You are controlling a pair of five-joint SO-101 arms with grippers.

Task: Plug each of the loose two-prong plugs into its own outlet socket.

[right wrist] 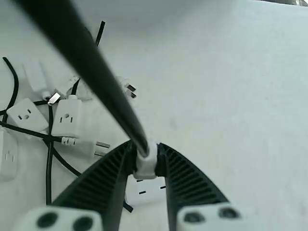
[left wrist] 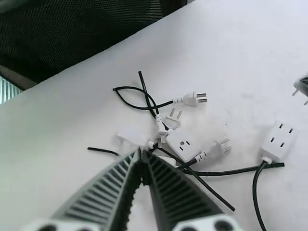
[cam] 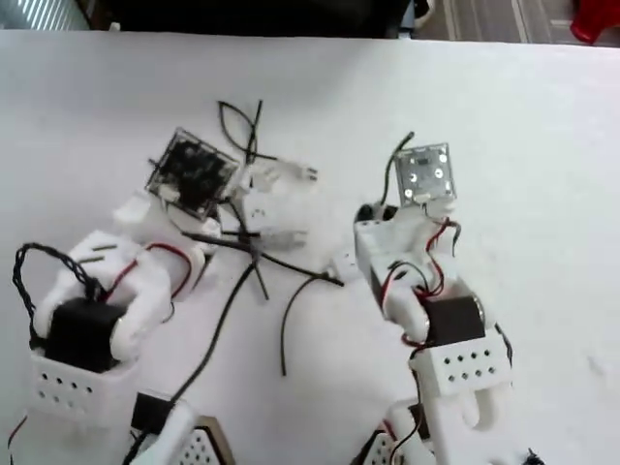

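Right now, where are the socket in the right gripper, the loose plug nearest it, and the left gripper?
socket (right wrist: 146, 163), right wrist view, white neck where the cable enters.
loose plug (right wrist: 85, 144), right wrist view, white body behind its prongs.
left gripper (left wrist: 142, 156), left wrist view, midway between its fingertips.

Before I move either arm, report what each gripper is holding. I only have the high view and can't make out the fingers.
Observer: The right gripper is shut on a white cord end. Its black cord runs back toward the wrist camera.
Operator: Now the left one.
Observer: The left gripper is shut on nothing.
Operator: Name a free socket close to it.
Observer: A white outlet socket lies face up just beyond the left gripper, with its slots bare.
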